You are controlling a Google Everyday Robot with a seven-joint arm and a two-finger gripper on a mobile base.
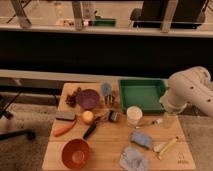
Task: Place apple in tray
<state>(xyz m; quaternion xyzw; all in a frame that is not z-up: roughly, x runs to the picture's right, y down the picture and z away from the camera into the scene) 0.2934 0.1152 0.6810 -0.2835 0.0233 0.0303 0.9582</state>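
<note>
The apple [87, 116], small, round and yellowish with a red blush, lies on the wooden table [107, 142] left of centre, just in front of a purple bowl [88, 98]. The green rectangular tray [141, 95] sits at the table's back right and looks empty. My white arm [190, 90] comes in from the right, over the tray's right edge. My gripper [168, 119] hangs below it by the tray's front right corner, far to the right of the apple.
A red bowl [75, 152] stands front left. An orange carrot-like thing [64, 130] and a black tool [91, 131] lie near the apple. A white cup [134, 115] stands in front of the tray. Blue-grey cloths [137, 150] and a yellow item [166, 146] lie front right.
</note>
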